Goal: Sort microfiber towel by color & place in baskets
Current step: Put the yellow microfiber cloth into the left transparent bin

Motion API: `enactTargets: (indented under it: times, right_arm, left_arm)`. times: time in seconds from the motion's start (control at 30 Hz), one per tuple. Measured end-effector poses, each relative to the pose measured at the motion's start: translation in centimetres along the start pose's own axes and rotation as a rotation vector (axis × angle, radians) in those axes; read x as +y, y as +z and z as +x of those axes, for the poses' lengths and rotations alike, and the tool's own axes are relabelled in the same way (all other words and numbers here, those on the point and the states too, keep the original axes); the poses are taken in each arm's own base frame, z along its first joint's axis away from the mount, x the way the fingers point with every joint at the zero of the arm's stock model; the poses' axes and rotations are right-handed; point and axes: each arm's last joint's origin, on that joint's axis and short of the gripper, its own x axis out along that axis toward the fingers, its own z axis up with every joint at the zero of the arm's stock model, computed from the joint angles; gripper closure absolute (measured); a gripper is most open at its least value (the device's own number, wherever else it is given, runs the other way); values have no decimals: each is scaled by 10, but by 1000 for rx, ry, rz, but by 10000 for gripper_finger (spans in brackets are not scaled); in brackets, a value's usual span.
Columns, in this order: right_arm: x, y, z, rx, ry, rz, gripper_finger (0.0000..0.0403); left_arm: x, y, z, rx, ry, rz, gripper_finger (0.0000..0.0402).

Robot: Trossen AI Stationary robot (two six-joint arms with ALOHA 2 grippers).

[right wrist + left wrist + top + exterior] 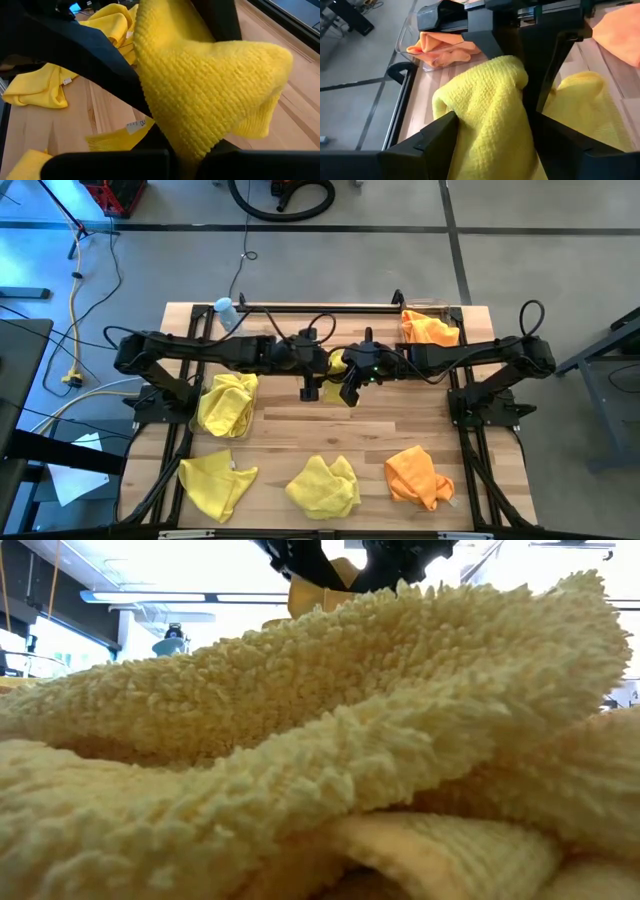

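A yellow towel (337, 366) hangs above the table's middle, pinched in the right gripper (165, 145) while the left gripper (490, 135) stands with fingers apart around it — a handover, by the look. Orange cloths (430, 329) already fill the basket (407, 37) at the far right corner; two yellow towels (322, 485) and one orange towel (417, 476) remain on the wooden table (300, 430). Beyond — grey floor, cables.

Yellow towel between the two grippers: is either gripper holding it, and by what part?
The right gripper is shut on the yellow towel, pinching a bunched fold. The left gripper stands open around the same towel, not gripping.
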Motion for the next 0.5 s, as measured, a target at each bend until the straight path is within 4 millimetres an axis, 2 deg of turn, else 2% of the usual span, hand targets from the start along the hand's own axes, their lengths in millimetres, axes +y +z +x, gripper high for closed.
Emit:
enactTargets:
  times: [0.13,0.43,0.5]
  right_arm:
    - [0,0,0,-2,1,0,398]
    - [1,2,0,-19,9,1,398]
    - [1,2,0,-21,7,2,398]
  left_arm:
    - [-2,0,0,-2,-22,3,201]
    - [-9,1,-2,1,-41,43,373]
    - [-9,0,-2,5,-43,37,393]
